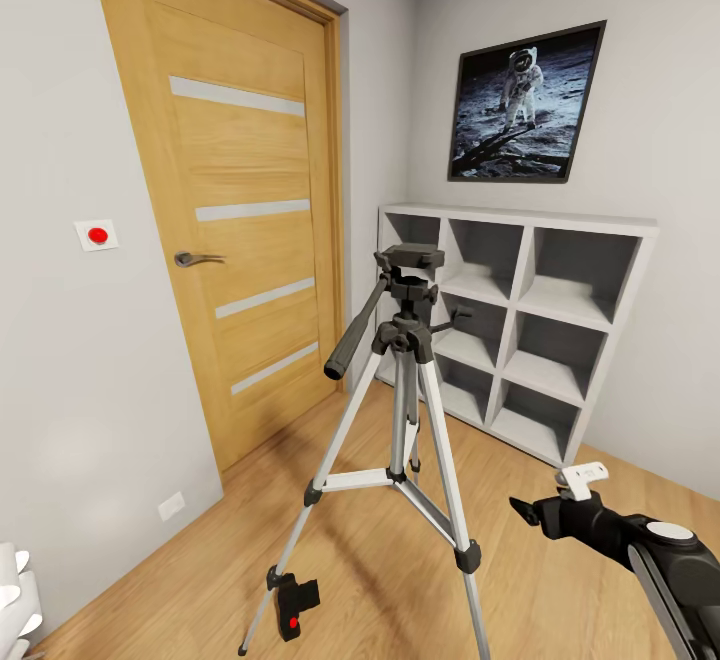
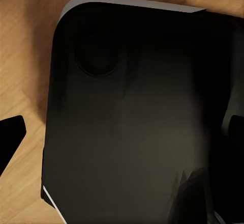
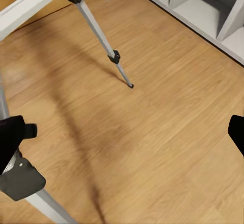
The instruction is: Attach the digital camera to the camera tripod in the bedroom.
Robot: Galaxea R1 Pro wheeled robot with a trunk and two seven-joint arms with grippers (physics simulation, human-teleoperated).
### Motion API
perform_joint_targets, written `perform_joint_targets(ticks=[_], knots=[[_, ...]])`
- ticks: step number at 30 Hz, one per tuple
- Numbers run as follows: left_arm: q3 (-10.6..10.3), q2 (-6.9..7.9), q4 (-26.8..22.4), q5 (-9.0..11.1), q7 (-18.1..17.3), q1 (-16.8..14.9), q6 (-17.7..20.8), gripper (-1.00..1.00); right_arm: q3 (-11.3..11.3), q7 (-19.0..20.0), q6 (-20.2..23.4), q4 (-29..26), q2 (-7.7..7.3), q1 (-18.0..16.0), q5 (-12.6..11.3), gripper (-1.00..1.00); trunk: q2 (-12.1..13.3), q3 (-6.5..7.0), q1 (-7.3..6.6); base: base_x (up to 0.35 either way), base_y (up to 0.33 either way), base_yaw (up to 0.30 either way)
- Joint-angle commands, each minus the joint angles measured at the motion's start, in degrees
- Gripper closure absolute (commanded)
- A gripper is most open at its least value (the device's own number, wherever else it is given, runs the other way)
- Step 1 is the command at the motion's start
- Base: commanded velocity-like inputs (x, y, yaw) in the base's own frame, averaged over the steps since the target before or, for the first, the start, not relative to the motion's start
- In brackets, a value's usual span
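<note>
Tripod (image 1: 405, 410) construction: three thin silver telescopic legs, black joints and feet, black head with a long dark pan handle angled down toward the door (image 1: 240, 210). It stands upright on the light wood plank floor (image 1: 560, 580), between the door and the grey cubby shelves (image 1: 520, 330) at the wall. Shelf compartments visible in the head view hold nothing.

Digital camera (image 1: 293, 605): small, black, blocky, with a red round button. It lies on the floor just beside the foot of the tripod's nearest leg.

Right gripper (image 3: 127, 137): fingers spread wide apart, holding nothing, above bare floor near the tripod legs. The right arm (image 1: 640, 545) extends forward, low, toward the tripod.

Left gripper: the left wrist view shows a dark rounded panel (image 2: 132, 117) over the wood floor; finger state cannot be determined.
</note>
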Motion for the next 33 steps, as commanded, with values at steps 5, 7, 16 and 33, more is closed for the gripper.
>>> perform_joint_targets(ticks=[5, 7, 16, 33], knots=[[0.2, 0.0, -0.1, 0.4, 0.0, 0.0, -0.1, -1.0, -0.1, 3.4, 0.2, -0.1, 0.0, -0.5, 0.0, -1.0, 0.0, -0.05, 0.0, 0.0, 0.0, 0.0], [0.2, -0.02, -0.1, 0.4, 0.0, 0.0, -0.1, -1.0, -0.1, 4.4, 0.2, -0.1, 0.02, -0.7, 0.0, -1.0, 0.0, -0.05, 0.0, 0.0, 0.0, 0.0], [0.1, -0.06, -0.1, 0.2, 0.0, 0.0, -0.1, -1.0, -0.1, 6.7, 0.1, -0.1, 0.16, -1.9, 0.0, -1.0, 0.0, -0.05, 0.0, -0.011, 0.0, 0.0], [0.2, -0.05, -0.1, 0.2, 0.0, 0.0, -0.1, -1.0, -0.1, 8.1, 0.0, 0.0, 3.14, -2.3, -0.4, -1.0, 0.0, -0.05, 0.0, -0.111, 0.0, 0.0]])
